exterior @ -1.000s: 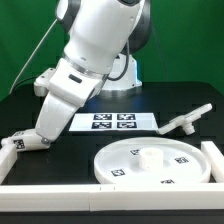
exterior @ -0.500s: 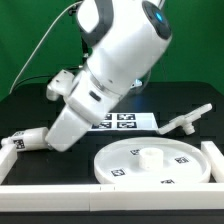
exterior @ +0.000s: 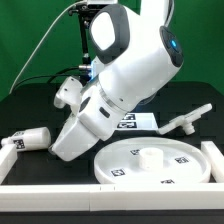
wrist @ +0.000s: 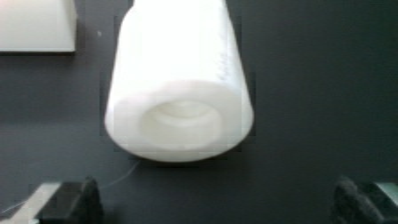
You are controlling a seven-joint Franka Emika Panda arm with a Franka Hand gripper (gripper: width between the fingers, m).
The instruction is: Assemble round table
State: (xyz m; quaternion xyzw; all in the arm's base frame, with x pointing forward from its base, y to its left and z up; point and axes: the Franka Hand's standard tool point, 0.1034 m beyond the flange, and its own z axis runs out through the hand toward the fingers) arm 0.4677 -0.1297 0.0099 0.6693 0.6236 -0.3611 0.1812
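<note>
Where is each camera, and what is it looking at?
Exterior view: off the arm, looking slightly down over the table at the disc, foot and post; the arm fills the middle.
Wrist view: on the wrist, looking past the open gripper at the post lying on the table; only its fingers show.
Shared: both see the post.

looking onto a green backdrop (exterior: pixel 30 40) at the rear; seeing a black tabletop (exterior: pixel 30 110) below it; noting a white rail (exterior: pixel 50 190) along the near edge and the marker board (exterior: pixel 143 121) lying flat, partly hidden.
</note>
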